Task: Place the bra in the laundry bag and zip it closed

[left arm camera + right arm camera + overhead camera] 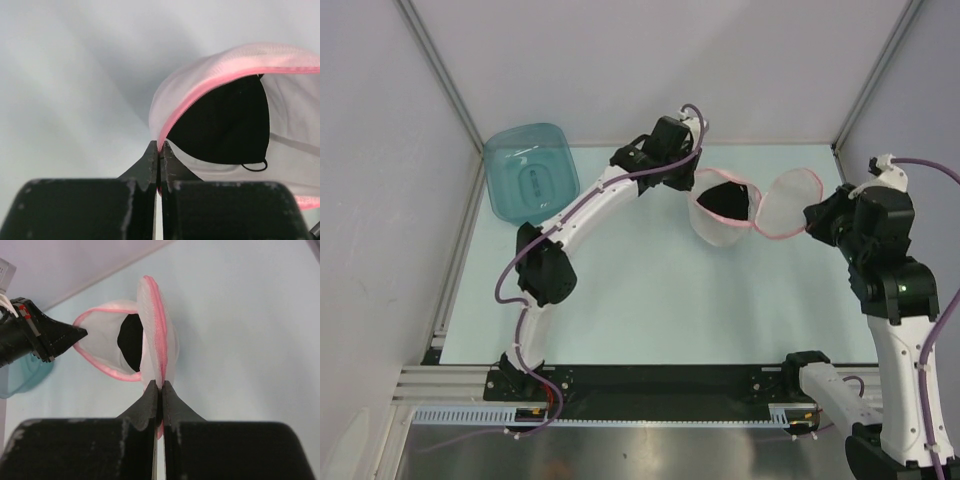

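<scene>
Left gripper (159,148) first: your jaws are pressed flat together, pinching the pink zipper trim (210,82) of the laundry bag (187,87) right at the fingertips. Just beyond those tips, up and to the right, the bag's mouth gapes open, and there's the bra (225,125), a dark mass sitting inside the mesh dome. One thin strap (255,170) loops out along its lower edge, resting on the white mesh.

Over to your right gripper (160,386): it's clamped shut too, nipping the pink edge of the bag's other half (156,325). That half stands upright and edge-on straight ahead of the fingers. Behind it and to the left you can see the open dome with the bra showing black in it. Further left, the left gripper's pointed tip touches that dome's rim. There are small red marks on its body, too small to read.

From above, the two grippers hold the bag between them, one at each end, with both halves spread apart over the pale table (640,300). Well off to the far left of the left gripper sits a teal tub (530,170). Any marking moulded into its base is too faint to make out.
</scene>
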Tool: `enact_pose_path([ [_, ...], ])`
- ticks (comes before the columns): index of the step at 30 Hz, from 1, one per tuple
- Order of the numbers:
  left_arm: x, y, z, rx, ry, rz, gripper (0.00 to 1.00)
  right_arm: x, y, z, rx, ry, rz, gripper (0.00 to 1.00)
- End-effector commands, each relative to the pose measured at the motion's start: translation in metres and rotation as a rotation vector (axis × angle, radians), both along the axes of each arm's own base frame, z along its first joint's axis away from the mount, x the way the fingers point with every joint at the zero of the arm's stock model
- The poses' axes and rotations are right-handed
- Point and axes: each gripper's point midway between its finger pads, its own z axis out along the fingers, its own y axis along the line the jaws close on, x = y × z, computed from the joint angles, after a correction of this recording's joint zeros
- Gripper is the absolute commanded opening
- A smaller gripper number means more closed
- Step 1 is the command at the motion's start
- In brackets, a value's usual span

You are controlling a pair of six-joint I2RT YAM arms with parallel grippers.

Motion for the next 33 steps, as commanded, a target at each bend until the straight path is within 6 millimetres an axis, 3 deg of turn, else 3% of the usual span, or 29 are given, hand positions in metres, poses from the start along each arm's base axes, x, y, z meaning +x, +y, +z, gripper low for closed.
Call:
enact_pose_path([
  [1,0.007,0.018,-0.008,-0.023,0.067,0.042,0.00,-0.005,-0.007,-0.018,-0.044,0.055,-0.007,0.00],
  [4,0.001,0.013,-0.009,-0.076,0.110,0.018,0.00,-0.004,-0.002,-0.040,-0.020,0.107,0.012,0.00],
  [8,0.002,0.008,-0.003,-0.109,0.094,0.006,0.00,-0.001,0.005,-0.040,-0.002,0.102,0.049,0.00],
  [14,-0.011,-0.005,-0.035,-0.130,0.186,-0.051,0.08,-0.001,0.015,-0.062,0.023,0.156,0.096,0.00],
  [16,-0.018,-0.004,-0.033,-0.131,0.178,-0.050,0.21,-0.002,0.017,-0.067,0.031,0.165,0.106,0.00],
  [17,-0.017,-0.005,-0.023,-0.151,0.143,-0.047,0.27,-0.003,0.017,-0.070,0.030,0.172,0.106,0.00],
  [18,-0.023,-0.002,-0.032,-0.143,0.148,-0.031,0.38,-0.004,0.017,-0.075,0.029,0.184,0.108,0.00],
  [19,-0.026,0.002,-0.004,-0.179,0.090,-0.025,0.43,-0.004,0.017,-0.076,0.030,0.188,0.107,0.00],
  [20,-0.025,0.001,0.011,-0.215,0.034,-0.020,0.48,-0.004,0.017,-0.077,0.032,0.189,0.109,0.00],
  [21,-0.030,0.006,0.005,-0.201,0.024,0.012,0.57,-0.004,0.018,-0.078,0.035,0.193,0.108,0.00],
  [22,-0.035,0.008,0.016,-0.217,-0.011,0.018,0.59,-0.004,0.017,-0.078,0.035,0.197,0.106,0.00],
  [23,-0.041,0.008,0.059,-0.296,-0.118,0.010,0.64,-0.004,0.017,-0.078,0.038,0.197,0.103,0.00],
  [24,-0.063,0.004,0.046,-0.283,-0.129,-0.023,0.66,-0.003,0.017,-0.075,0.045,0.193,0.099,0.00],
  [25,-0.072,0.003,0.055,-0.296,-0.185,-0.028,0.68,-0.003,0.018,-0.074,0.046,0.193,0.098,0.00],
  [26,-0.096,-0.008,0.099,-0.393,-0.305,-0.068,0.74,-0.002,0.018,-0.074,0.051,0.199,0.097,0.01],
  [27,-0.112,-0.009,0.079,-0.365,-0.330,-0.111,0.75,-0.002,0.019,-0.073,0.056,0.198,0.101,0.02],
  [28,-0.119,-0.008,0.082,-0.369,-0.385,-0.097,0.75,-0.001,0.020,-0.072,0.061,0.197,0.102,0.02],
  [29,-0.141,-0.016,0.111,-0.456,-0.468,-0.126,0.79,-0.001,0.021,-0.071,0.064,0.200,0.104,0.03],
  [30,-0.151,-0.016,0.091,-0.442,-0.469,-0.144,0.81,-0.001,0.022,-0.072,0.073,0.204,0.108,0.04],
  [31,-0.161,-0.022,0.102,-0.503,-0.505,-0.175,0.81,0.000,0.023,-0.072,0.076,0.204,0.111,0.03],
  [33,-0.183,-0.039,0.090,-0.510,-0.500,-0.257,0.85,0.000,0.026,-0.072,0.087,0.202,0.121,0.03],
])
